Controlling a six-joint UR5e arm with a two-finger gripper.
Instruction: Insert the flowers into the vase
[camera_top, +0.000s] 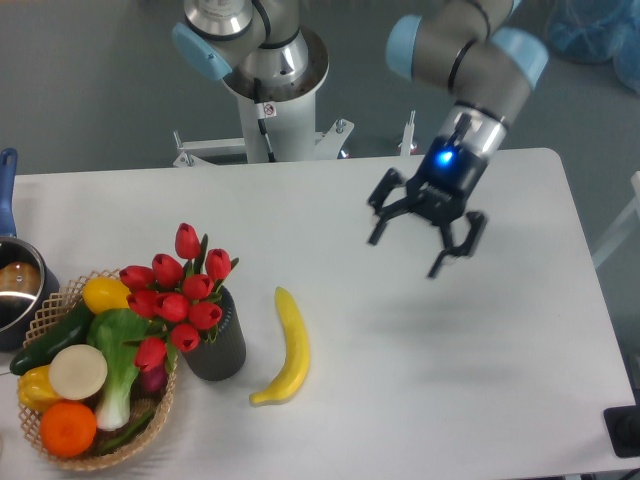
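While flowers (178, 290) fill the vase (218, 345), white table (450, 360), seemingly grey floor, claw (420, 236) released.

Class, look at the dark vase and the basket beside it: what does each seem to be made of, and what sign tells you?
The short dark grey cylindrical vase looks like matte plastic or ceramic; its faintly ribbed sides show no shine. The round tan woven basket appears to be wicker, judging by the interlaced strands along its rim.
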